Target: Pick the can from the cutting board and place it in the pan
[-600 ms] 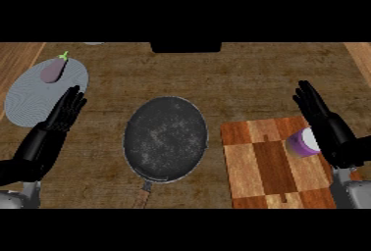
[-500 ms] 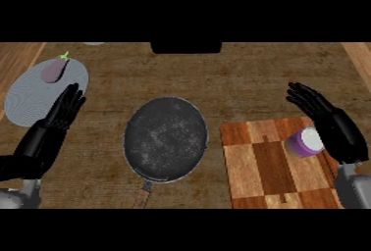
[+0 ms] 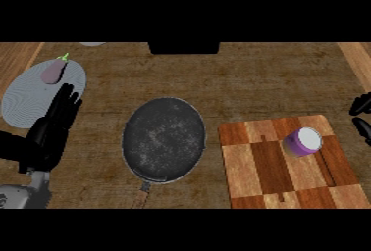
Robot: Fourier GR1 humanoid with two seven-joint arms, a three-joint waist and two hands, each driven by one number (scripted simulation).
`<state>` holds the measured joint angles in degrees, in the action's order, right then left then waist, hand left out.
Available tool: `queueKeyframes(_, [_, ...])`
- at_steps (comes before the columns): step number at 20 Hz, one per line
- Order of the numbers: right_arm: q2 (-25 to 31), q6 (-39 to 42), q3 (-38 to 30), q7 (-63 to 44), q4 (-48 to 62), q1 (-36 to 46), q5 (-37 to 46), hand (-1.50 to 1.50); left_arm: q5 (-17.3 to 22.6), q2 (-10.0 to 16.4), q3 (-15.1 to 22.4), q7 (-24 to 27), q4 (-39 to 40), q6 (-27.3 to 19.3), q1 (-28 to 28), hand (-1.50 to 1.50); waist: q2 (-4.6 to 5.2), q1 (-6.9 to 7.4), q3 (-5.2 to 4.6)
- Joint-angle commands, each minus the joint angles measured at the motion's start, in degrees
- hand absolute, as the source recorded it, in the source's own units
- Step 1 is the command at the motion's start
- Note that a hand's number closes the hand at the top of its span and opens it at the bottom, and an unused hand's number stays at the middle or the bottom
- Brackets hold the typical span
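1. Near the far left corner of the worktop (image 3: 253, 83) we see a round grey plate (image 3: 29, 103). A purple eggplant (image 3: 52, 72) lies on the plate's far part.
2. Just this side of the plate, by the worktop's left edge, we find the left hand (image 3: 54, 130). Its fingers (image 3: 64, 105) are straight and released, holding nothing, and their tips overlap the plate's near rim in our view.
3. At the far edge, about midway along, we make out a black block (image 3: 183, 47), cut off by the view.
4. In the middle of the worktop sits the dark pan (image 3: 163, 137), with nothing in it. Its handle (image 3: 143, 192) points toward the near edge.
5. Right of the pan, apart from it, lies the wooden cutting board (image 3: 268, 171), reaching toward the worktop's near right corner.
6. The purple can (image 3: 303, 142) rests on the board near its far right corner, its pale top turned toward us. It is well apart from the pan, and no hand touches it.
7. At the right edge we see only a dark sliver of the right hand (image 3: 362, 130), apart from the can. We cannot tell whether it is released or clenched.
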<state>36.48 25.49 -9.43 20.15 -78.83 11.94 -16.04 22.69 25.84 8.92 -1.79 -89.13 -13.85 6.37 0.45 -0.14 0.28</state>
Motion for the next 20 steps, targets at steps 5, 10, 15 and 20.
queueKeyframes(5, [14.1,6.9,-5.8,24.1,13.0,-5.2,13.9,-1.50,-0.3,-1.2,-0.4,-5.8,-1.0,-3.0,2.6,0.00,-0.24,0.28,-0.11])
queueKeyframes(10, [15.9,2.8,-1.1,29.1,17.6,3.3,21.2,-1.50,-1.4,-1.7,0.2,-6.9,-0.2,-2.0,4.1,0.00,-0.13,1.50,-0.17])
queueKeyframes(15, [19.0,1.4,6.3,22.0,12.8,8.0,28.0,-1.50,-2.3,-2.4,0.1,-6.7,0.4,-2.0,4.3,0.00,-0.14,1.63,-0.28])
queueKeyframes(20, [18.3,0.4,12.0,14.9,7.8,11.6,34.7,-1.50,-3.6,-4.8,0.6,-8.5,-0.1,-4.2,5.2,0.00,-0.39,0.72,-0.32])
